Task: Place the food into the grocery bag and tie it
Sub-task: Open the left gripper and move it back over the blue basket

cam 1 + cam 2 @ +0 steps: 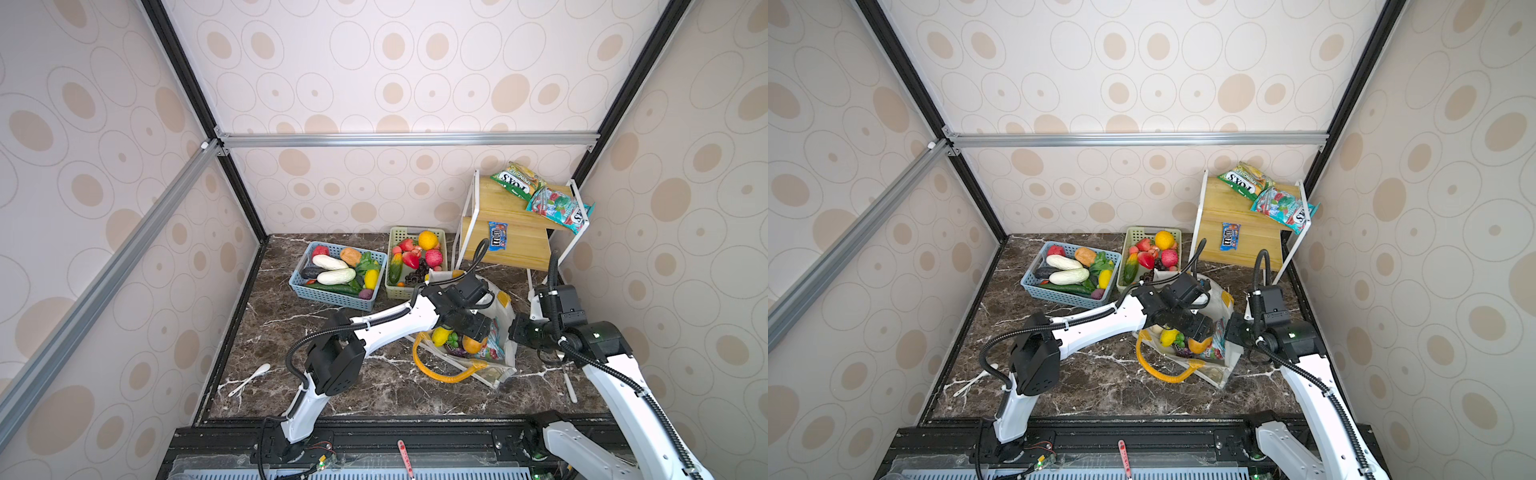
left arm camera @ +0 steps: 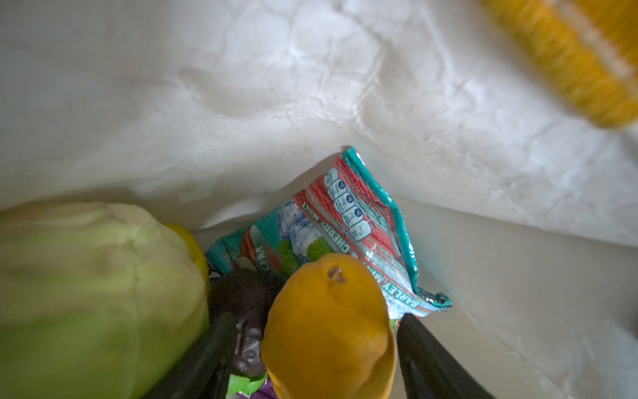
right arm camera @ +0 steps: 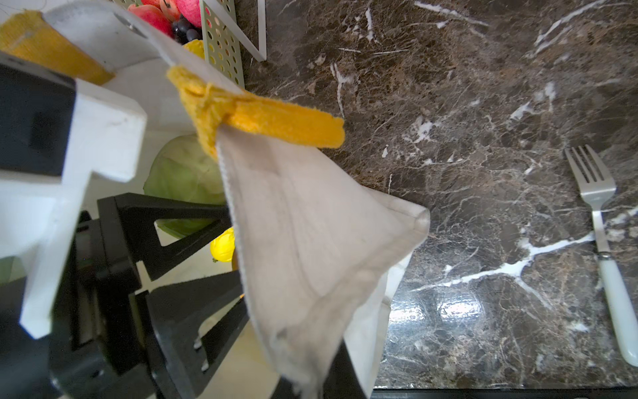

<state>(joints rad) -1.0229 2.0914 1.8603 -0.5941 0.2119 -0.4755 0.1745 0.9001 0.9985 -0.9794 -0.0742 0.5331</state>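
left gripper [image 2: 316, 321] inside bag [image 1: 510, 357], jaws spread either side of orange fruit [image 2: 328, 328]; cabbage [image 2: 86, 293] beside it; right gripper [image 3: 336, 373] pinching bag's rim at 3 o'clock

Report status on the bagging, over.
Left pincer open around orange fruit, inside grocery bag. Right pincer shut on bag rim. Cabbage crowds alongside; handles untied.

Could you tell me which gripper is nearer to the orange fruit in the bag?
Left. The left gripper is inside the grocery bag, its open fingers either side of the orange fruit; the right gripper pinches the bag's wall, farther away.
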